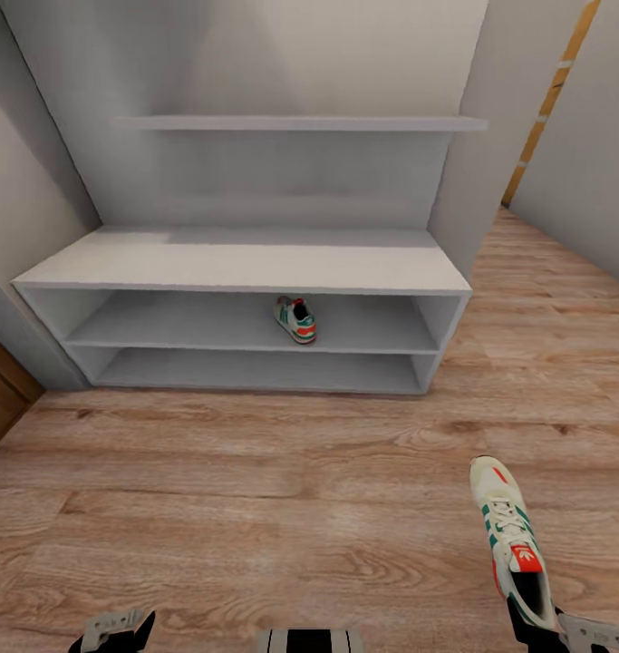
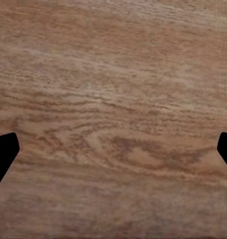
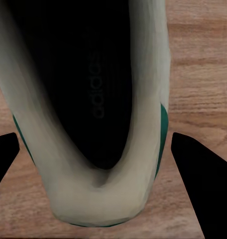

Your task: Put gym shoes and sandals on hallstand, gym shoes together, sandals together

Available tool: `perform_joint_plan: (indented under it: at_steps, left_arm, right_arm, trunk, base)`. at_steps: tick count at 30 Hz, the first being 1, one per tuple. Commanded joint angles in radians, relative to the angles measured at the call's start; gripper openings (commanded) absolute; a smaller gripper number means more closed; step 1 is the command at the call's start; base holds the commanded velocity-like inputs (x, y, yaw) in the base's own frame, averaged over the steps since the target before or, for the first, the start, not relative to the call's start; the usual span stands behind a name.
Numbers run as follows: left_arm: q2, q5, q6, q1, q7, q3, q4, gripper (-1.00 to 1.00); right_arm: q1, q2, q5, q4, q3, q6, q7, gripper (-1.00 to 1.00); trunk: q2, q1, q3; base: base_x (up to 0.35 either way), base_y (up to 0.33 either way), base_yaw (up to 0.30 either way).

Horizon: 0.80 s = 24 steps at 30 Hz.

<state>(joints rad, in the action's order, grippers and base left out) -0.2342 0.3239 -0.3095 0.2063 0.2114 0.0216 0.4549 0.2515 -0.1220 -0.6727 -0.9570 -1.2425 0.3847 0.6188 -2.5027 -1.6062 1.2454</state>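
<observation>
The light-grey hallstand (image 1: 246, 263) stands against the wall ahead. One gym shoe (image 1: 296, 319) sits on its upper open shelf, right of centre. The other gym shoe (image 1: 513, 535) is at the lower right above the corridor floor (image 1: 255, 508), toe pointing towards the rack. My right gripper (image 1: 549, 635) is shut on its heel end. In the right wrist view the fingers flank the shoe's dark opening (image 3: 93, 99), with the gripper (image 3: 96, 144) around the heel. My left gripper (image 1: 114, 635) is open over bare floor planks (image 2: 113, 89). The sandals are out of view.
A long wall shelf (image 1: 300, 122) hangs above the rack. A brown wooden panel (image 1: 1, 390) stands at the left beside the rack's angled end. At the right, a grey wall (image 1: 572, 172) borders the floor running on past the rack.
</observation>
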Motion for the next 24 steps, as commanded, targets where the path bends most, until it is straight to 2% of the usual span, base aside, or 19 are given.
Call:
perform_joint_plan:
  at_steps: [1,17,22,23,24]
  left_arm:
    - [0.0,0.01,-0.002,0.001,0.006,0.002,-0.001,1.0]
    - [0.0,0.011,-0.002,0.001,0.022,0.011,0.009,1.0]
    - [0.0,0.011,-0.003,0.004,0.124,0.01,0.017,1.0]
    - [-0.002,0.014,-0.002,0.006,0.184,0.007,0.021,1.0]
    - [-0.004,0.015,-0.002,0.006,0.217,0.005,0.023,1.0]
  right_arm:
    - [0.002,-0.001,-0.008,-0.002,-0.006,0.006,0.005,-1.0]
    - [0.002,-0.004,-0.009,-0.005,-0.004,0.006,0.006,-1.0]
    - [0.002,-0.004,-0.013,0.006,0.001,0.004,0.006,-1.0]
    - [0.002,-0.005,-0.014,0.02,0.002,0.002,0.005,-1.0]
    - [0.002,-0.005,-0.016,0.031,0.004,0.0,0.004,-1.0]
  trunk:
    - [0.0,0.0,0.001]
    - [0.0,0.0,0.001]
    - [0.0,0.0,0.001]
    - [0.0,0.0,0.001]
    - [0.0,0.0,0.001]
  base:
    - [-0.065,0.082,0.119]
    - [-0.011,0.014,0.021]
    - [0.0,0.0,0.0]
    - [0.0,0.0,0.0]
    - [0.0,0.0,0.0]
